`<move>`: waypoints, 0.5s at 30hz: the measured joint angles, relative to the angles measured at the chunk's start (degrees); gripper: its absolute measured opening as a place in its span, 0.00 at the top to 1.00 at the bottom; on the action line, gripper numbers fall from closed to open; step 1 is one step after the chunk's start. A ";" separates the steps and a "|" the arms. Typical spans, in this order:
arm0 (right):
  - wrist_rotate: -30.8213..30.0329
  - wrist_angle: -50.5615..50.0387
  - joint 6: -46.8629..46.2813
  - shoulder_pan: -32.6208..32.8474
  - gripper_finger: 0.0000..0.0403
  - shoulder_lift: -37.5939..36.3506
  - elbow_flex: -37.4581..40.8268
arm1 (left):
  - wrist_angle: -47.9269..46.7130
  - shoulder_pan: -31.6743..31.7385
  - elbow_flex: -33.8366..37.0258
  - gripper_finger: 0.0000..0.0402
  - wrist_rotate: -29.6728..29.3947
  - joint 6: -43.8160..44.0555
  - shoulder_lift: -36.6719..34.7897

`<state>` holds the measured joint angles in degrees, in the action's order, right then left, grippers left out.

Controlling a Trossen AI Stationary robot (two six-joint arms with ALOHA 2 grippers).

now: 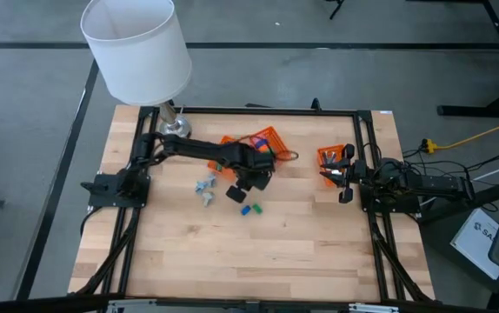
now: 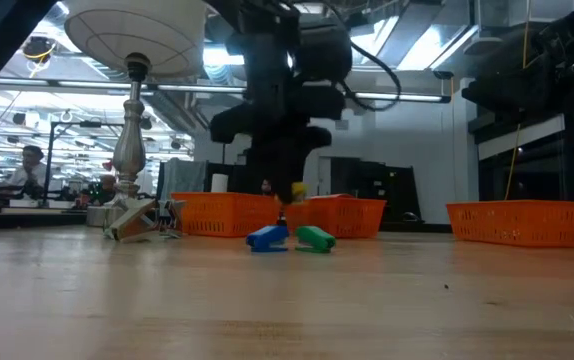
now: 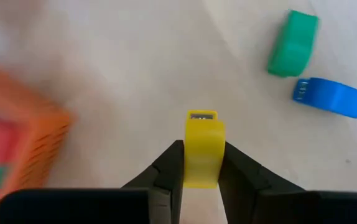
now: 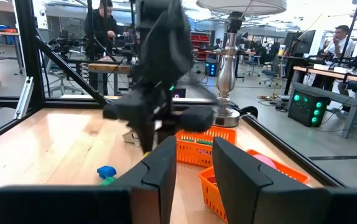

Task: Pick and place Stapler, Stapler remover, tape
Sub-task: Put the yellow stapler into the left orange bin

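Item: small blocky yellow plastic stapler (image 3: 204, 146), pinched between the left gripper (image 3: 201, 163) fingers, lifted clear of the wooden table (image 1: 258, 252).
Near: green (image 3: 293, 43) and blue (image 3: 330, 97) blocks lying on the table.
Beyond: orange mesh basket (image 1: 262, 139) holding tape rolls.
Far: right gripper (image 1: 343, 174), part-open, empty, beside second basket (image 1: 329, 156).
Risk: the narrow end-grip may let the stapler pivot or slip; it could clip the basket rim.

A pale wooden table (image 1: 258, 252) with a black frame stands on a grey floor (image 1: 23, 113). A lamp with a white shade (image 1: 136, 48) and a silver stem (image 2: 130, 150) sits at its far corner. A yellow cable (image 1: 480, 135) runs across the floor. Behind, a workshop with ceiling strip lights (image 2: 37, 95), desks (image 4: 328, 74) and seated people (image 4: 340, 40) shows.
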<state>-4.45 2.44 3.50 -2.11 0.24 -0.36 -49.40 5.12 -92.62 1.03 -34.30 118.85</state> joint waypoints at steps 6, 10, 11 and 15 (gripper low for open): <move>0.02 -0.02 0.00 -0.02 0.73 0.00 0.00 | 0.31 1.95 -0.02 0.82 -0.02 2.44 -3.58; 0.02 -0.02 0.01 -0.02 0.73 0.01 0.00 | 0.35 2.91 -0.02 0.82 0.03 3.14 -5.93; 0.02 -0.02 -0.01 -0.02 0.73 0.01 0.00 | 0.38 3.05 -0.02 0.82 0.01 3.12 -6.43; 0.02 -0.02 0.01 -0.02 0.73 0.00 0.00 | 0.34 3.91 -0.04 0.82 -0.06 3.14 -9.28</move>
<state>-4.43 2.42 3.51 -2.13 0.24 -0.36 -49.06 9.03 -92.66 0.97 -31.16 109.56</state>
